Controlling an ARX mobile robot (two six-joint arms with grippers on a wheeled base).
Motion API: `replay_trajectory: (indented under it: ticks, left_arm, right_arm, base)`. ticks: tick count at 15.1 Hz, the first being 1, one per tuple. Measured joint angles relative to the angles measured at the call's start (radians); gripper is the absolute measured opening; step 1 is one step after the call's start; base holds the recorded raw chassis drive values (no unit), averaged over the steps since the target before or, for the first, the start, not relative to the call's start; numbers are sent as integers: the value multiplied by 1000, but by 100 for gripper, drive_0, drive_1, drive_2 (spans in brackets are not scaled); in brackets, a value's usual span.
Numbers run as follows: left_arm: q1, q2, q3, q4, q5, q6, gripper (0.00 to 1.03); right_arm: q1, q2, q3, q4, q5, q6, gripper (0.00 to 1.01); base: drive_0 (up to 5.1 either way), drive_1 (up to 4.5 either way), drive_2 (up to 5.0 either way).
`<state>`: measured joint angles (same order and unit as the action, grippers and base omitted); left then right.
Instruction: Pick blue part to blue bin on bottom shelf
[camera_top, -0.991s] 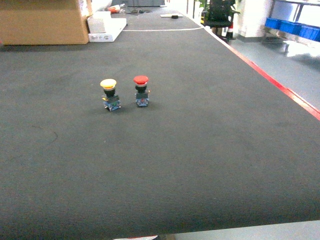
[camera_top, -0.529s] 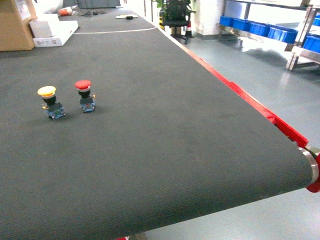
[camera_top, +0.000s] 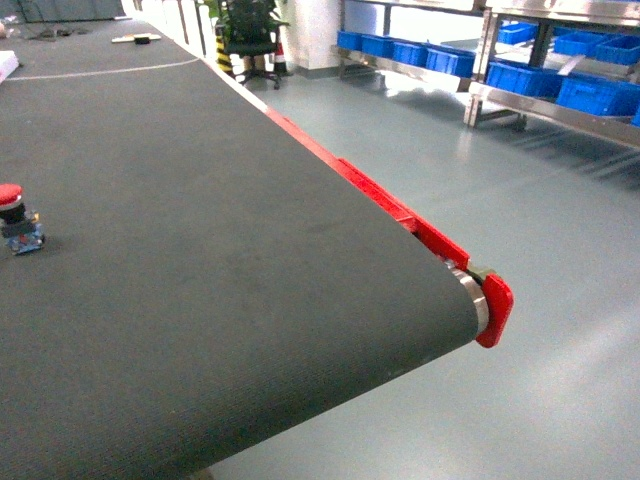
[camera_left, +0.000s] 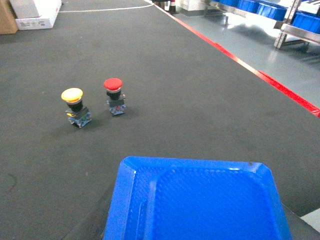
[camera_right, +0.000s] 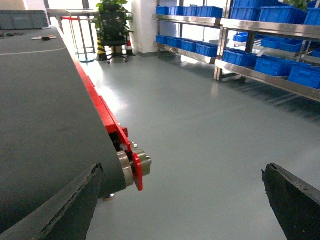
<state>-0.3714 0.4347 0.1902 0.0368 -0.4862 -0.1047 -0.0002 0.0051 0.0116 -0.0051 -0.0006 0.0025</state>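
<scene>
While the right gripper (camera_right: 182, 200) hangs past the belt's end over the grey floor (camera_right: 200, 135) with its fingers (camera_right: 295, 200) spread wide and nothing between them, a blue part (camera_left: 197, 200) fills the lower edge of the left wrist view above the black belt (camera_left: 175, 90). The left gripper is holding the blue part. A yellow-capped button (camera_left: 74, 106) and a red-capped button (camera_left: 114, 95) stand side by side mid-belt, and blue bins (camera_top: 430, 58) line low steel racks (camera_top: 560, 105) across the floor.

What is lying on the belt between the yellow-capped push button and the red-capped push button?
Nothing: in the left wrist view, only bare dark belt separates the yellow-capped push button from the red-capped push button.
</scene>
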Motion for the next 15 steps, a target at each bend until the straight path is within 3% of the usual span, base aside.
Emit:
replay_trajectory:
  ticks: [15]
  left_arm:
    - [0,0,0,0,0,0,44]
  right_arm:
    - [0,0,0,0,0,0,98]
  base:
    - [-162,-162,-162]
